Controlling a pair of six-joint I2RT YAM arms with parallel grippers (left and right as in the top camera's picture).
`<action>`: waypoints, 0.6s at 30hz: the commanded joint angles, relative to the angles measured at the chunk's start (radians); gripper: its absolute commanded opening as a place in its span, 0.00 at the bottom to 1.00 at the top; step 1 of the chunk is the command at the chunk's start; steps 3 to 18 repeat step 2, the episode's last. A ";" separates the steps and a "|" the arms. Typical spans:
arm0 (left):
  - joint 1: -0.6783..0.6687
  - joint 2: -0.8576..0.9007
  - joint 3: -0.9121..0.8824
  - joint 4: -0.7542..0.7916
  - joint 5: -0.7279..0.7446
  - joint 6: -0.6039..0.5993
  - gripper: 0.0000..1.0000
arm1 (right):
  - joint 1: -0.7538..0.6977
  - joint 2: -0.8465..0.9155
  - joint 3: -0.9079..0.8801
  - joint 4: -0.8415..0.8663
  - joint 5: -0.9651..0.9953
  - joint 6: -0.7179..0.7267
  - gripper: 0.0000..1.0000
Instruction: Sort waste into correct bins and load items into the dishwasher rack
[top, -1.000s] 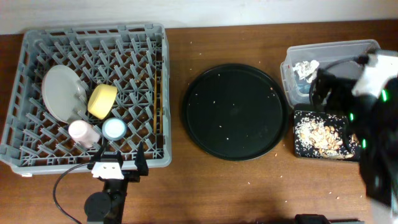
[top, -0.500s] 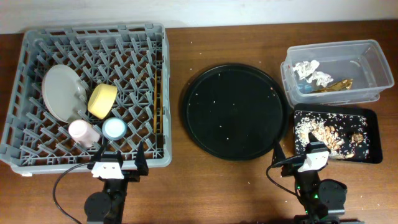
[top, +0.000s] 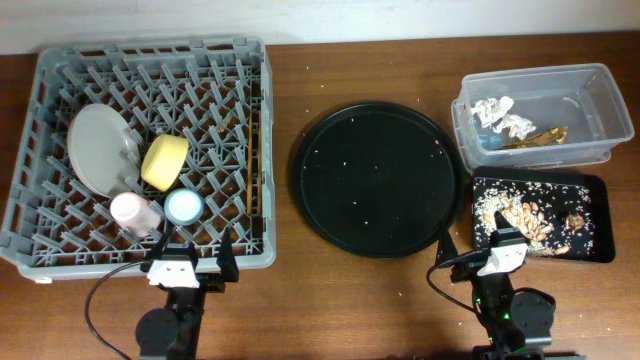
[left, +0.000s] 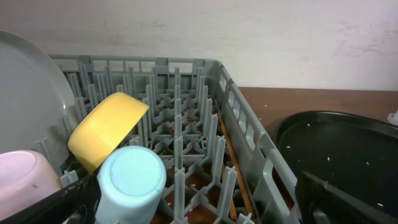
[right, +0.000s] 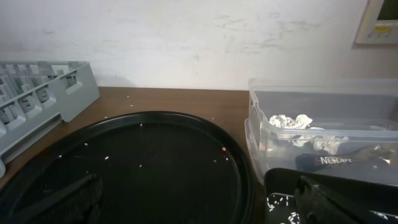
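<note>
Rack (top: 150, 46) loaded, tub (top: 603, 90) + tray (top: 596, 236) w/ waste (top: 500, 112)

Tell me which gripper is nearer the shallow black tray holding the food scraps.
Right. The right gripper sits at the black tray's front-left corner. The left gripper is far off at the dishwasher rack's front edge, with the round tray between them.

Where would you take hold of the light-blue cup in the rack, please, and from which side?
Pinch the light-blue cup across its round side wall, coming straight down. It sits mouth-down in the rack, closed base up, so no rim is free. The pink cup is close on its left and the yellow bowl close behind, so a narrow opening seems wise.
</note>
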 joint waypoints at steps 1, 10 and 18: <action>0.006 -0.005 -0.005 -0.002 0.007 -0.002 0.99 | 0.008 -0.009 -0.011 0.004 -0.002 -0.006 0.99; 0.006 -0.005 -0.006 -0.002 0.007 -0.002 0.99 | 0.008 -0.009 -0.011 0.004 -0.002 -0.006 0.99; 0.006 -0.005 -0.006 -0.002 0.007 -0.002 0.99 | 0.008 -0.009 -0.011 0.004 -0.002 -0.006 0.99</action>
